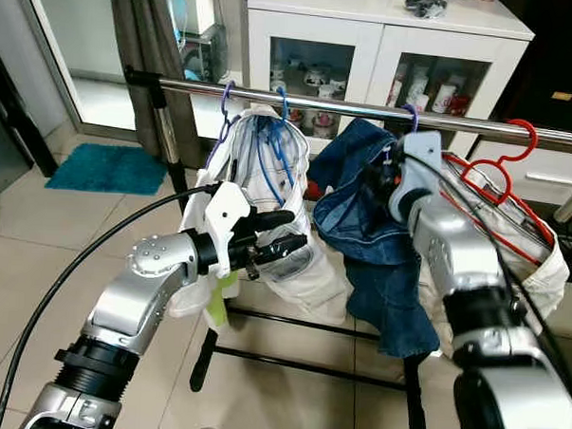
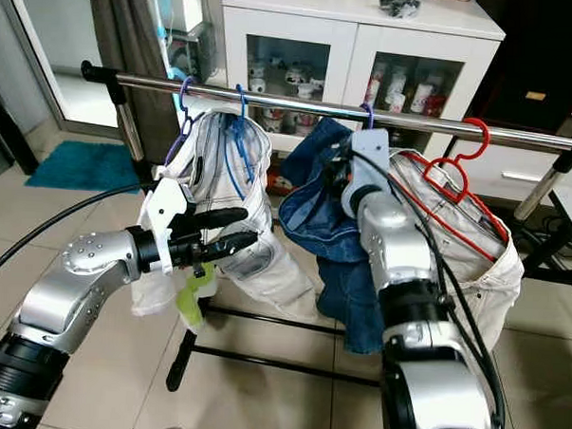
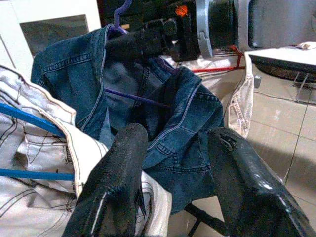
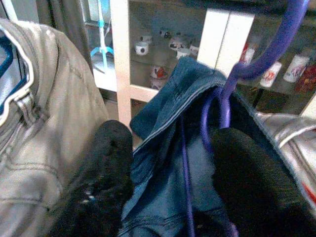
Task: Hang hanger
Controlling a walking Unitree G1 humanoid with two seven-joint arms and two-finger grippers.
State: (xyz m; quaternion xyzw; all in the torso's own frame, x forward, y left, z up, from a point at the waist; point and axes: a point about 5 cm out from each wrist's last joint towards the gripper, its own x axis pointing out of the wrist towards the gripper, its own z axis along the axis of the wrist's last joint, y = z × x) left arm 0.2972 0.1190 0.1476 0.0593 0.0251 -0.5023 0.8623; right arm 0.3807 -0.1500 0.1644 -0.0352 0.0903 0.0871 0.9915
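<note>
One long silver metal clothes rail [image 1: 329, 109] carries four garments: a white and green one at the far left, two pairs of off-white denim trousers, one at the robot's left [image 1: 269, 166] and one at its right [image 1: 513, 243], and one pair of dark blue denim jeans [image 1: 361, 227] between them. Four plastic hangers can be counted on the rail: two purple ones [image 1: 225, 103] [image 1: 411, 116], one blue one [image 1: 282, 129] and one red one [image 1: 501, 172]. Behind the rail stands one white cabinet with two glass doors [image 1: 388, 48]; the small cups inside are too many and too blurred to count. One teal floor mat [image 1: 108, 167] lies on the tiles.
</note>
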